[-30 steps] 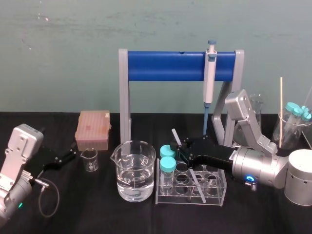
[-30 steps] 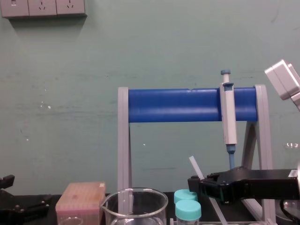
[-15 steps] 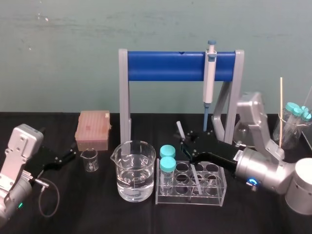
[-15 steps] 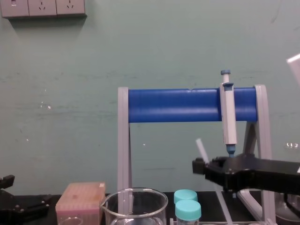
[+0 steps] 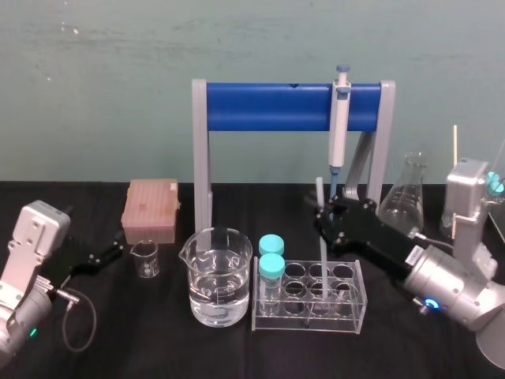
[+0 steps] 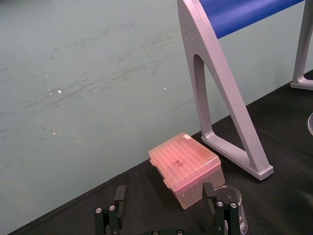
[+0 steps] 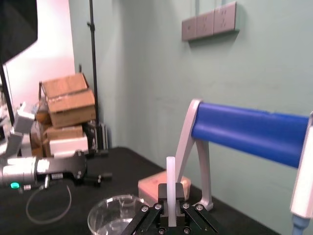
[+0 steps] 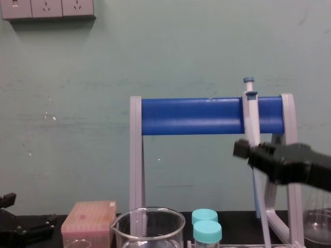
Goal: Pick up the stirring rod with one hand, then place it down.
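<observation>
One arm works: your right end effector (image 5: 321, 216) grips the stirring rod (image 5: 319, 193) nearly upright, lower end apparently inside the test tube rack (image 5: 351, 306). Lift straight up, clearing the rack before lowering to the worktop (image 5: 158, 341). Left end effector (image 5: 117, 251) sits parked, jaws apart.

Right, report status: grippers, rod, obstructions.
Right gripper shut on rod, rod upright, lower end at tube rack. Left gripper open, parked left. Pipette hanging just behind rod.
</observation>
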